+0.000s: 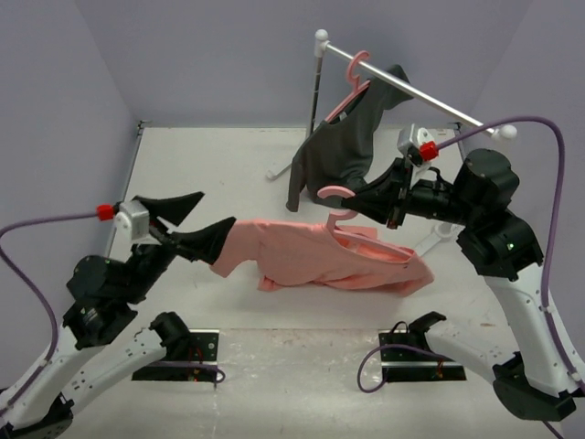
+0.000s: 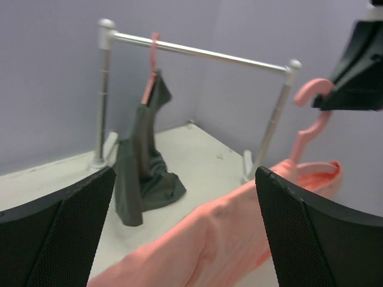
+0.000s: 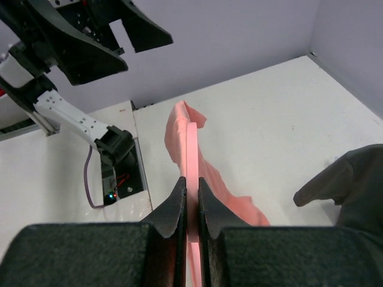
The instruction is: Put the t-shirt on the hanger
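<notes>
The salmon-pink t-shirt (image 1: 306, 258) hangs from a pink hanger above the middle of the table. It also shows in the left wrist view (image 2: 209, 239) and the right wrist view (image 3: 224, 194). My right gripper (image 1: 358, 208) is shut on the pink hanger (image 1: 370, 247) at the curve of its hook and holds it at the shirt's right end. The hanger's shoulders touch the cloth. The hanger also shows between the right jaws (image 3: 191, 149) and in the left wrist view (image 2: 308, 128). My left gripper (image 1: 218, 209) is wide open at the shirt's left end, with cloth below the gap (image 2: 185, 173).
A white clothes rail (image 1: 411, 91) stands at the back right. A dark grey garment (image 1: 334, 151) hangs from it on a second pink hanger (image 1: 352, 73), and its hem reaches the table. The rail's feet (image 1: 279, 172) rest on the table. Walls close in the back and sides.
</notes>
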Robot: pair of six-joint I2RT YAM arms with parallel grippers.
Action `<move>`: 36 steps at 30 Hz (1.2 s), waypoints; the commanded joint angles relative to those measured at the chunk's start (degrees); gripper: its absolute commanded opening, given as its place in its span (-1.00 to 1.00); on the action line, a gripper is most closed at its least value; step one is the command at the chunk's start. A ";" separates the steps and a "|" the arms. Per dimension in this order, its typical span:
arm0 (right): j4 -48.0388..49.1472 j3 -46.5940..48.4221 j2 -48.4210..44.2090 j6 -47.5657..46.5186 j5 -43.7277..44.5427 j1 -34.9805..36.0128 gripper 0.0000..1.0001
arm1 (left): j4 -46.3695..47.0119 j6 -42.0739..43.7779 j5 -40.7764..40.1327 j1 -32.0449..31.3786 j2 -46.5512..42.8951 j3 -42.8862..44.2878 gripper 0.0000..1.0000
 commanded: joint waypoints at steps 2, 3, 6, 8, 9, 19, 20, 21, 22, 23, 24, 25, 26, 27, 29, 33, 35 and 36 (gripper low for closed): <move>-1.63 5.70 -3.41 3.56 4.88 -0.55 -1.00 | -3.92 -2.91 -17.97 0.25 -8.14 -10.49 0.91; -3.04 8.79 -3.06 3.67 4.76 -0.62 -1.00 | -3.76 -2.57 -16.46 0.25 -8.17 -12.01 0.83; -7.56 13.44 -2.19 3.02 5.78 -0.64 -1.00 | -3.12 -2.28 -12.29 0.25 -7.07 -13.11 0.59; -9.82 16.64 -1.65 2.46 7.43 -0.72 -1.00 | -1.86 -2.12 -8.83 0.25 -6.42 -14.08 0.50; -10.11 17.58 -1.61 2.50 7.27 -0.68 -1.00 | -0.43 -1.79 -6.79 0.25 -6.54 -14.65 0.49; -10.98 20.06 -0.98 3.93 6.04 -0.72 -1.00 | 7.55 -2.71 -7.97 0.25 -0.80 -15.35 -1.00; -11.03 19.55 -1.17 3.79 6.96 -0.67 -1.00 | 7.28 -3.90 -11.89 0.25 0.07 -15.12 -1.00; -11.03 19.07 -1.47 3.64 8.47 -0.64 -1.00 | 6.94 -5.09 -15.62 0.25 0.86 -14.83 -1.00; -11.02 18.66 -2.00 3.56 11.35 -0.64 -1.00 | 5.84 -6.43 -19.20 0.25 1.54 -14.36 -1.00; -11.16 18.18 -2.38 3.68 14.12 -0.64 -1.00 | 2.80 -8.61 -24.49 0.26 2.65 -13.49 -1.00; -11.20 17.32 -2.83 3.63 17.25 -0.64 -1.00 | -0.97 -12.01 -32.11 0.30 4.41 -11.90 -1.00; -11.23 16.51 -3.54 3.57 21.25 -0.70 -1.00 | -4.51 -15.04 -38.90 0.36 6.12 -10.44 -1.00; -11.25 15.62 -4.54 3.44 25.87 -0.80 -1.00 | -7.24 -17.25 -43.54 0.62 7.99 -9.22 -1.00; -11.30 14.36 -5.08 3.19 28.12 -0.75 -1.00 | -9.24 -19.24 -47.14 1.25 10.47 -8.06 -1.00; -11.32 11.56 -6.58 2.48 31.82 -0.93 -1.00 | -9.86 -20.93 -46.09 6.36 13.79 -7.08 -1.00; -10.94 6.38 -9.63 1.47 35.06 -1.31 -1.00 | -5.88 -22.43 -27.17 21.62 17.62 -5.61 -1.00; -10.74 4.96 -11.14 1.16 34.94 -1.34 -1.00 | -4.88 -22.28 -24.98 23.07 18.94 -4.53 -1.00; -10.79 4.41 -11.59 1.05 35.48 -1.34 -1.00 | -4.59 -22.34 -24.73 23.21 19.43 -4.32 -1.00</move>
